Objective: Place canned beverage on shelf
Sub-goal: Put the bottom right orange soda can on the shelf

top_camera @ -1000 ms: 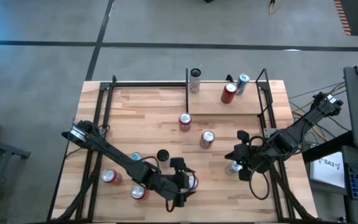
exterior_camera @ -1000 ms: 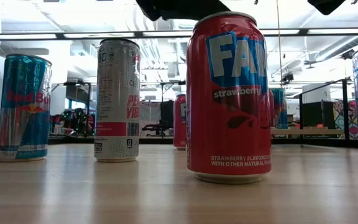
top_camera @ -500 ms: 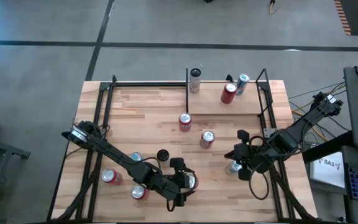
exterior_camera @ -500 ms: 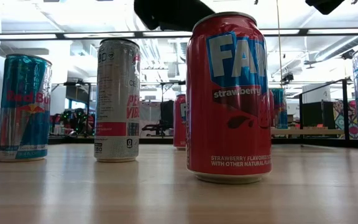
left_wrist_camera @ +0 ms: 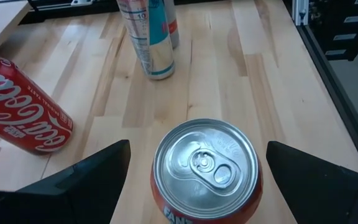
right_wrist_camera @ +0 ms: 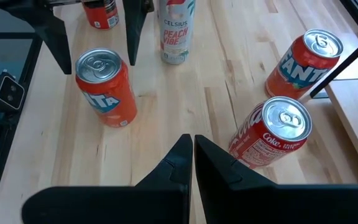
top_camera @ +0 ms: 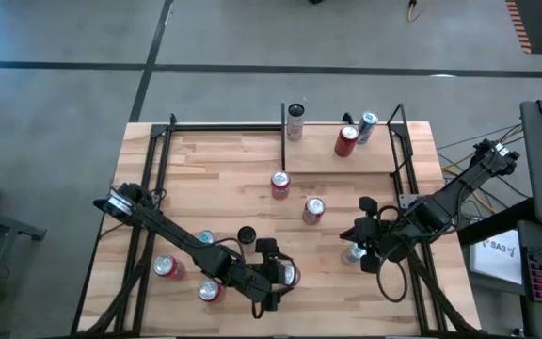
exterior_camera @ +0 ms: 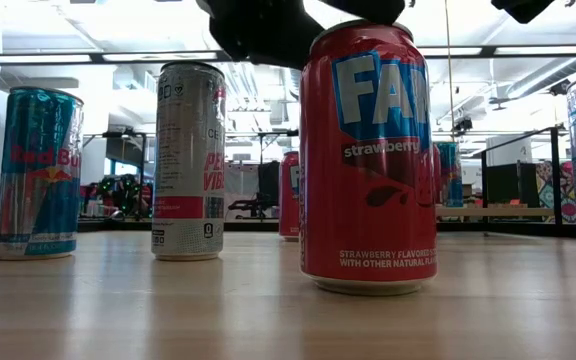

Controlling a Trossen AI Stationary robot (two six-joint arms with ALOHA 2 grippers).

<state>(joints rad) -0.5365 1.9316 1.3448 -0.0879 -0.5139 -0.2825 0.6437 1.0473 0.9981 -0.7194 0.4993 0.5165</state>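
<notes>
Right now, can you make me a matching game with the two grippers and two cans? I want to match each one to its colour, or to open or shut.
Things:
1. left gripper
2. right gripper
3. strawberry can
4. Red Bull can

Colour or state:
A. blue
B. open
C. red
D. shut

Right pairs: 1-B, 2-D, 3-C, 4-A.
</notes>
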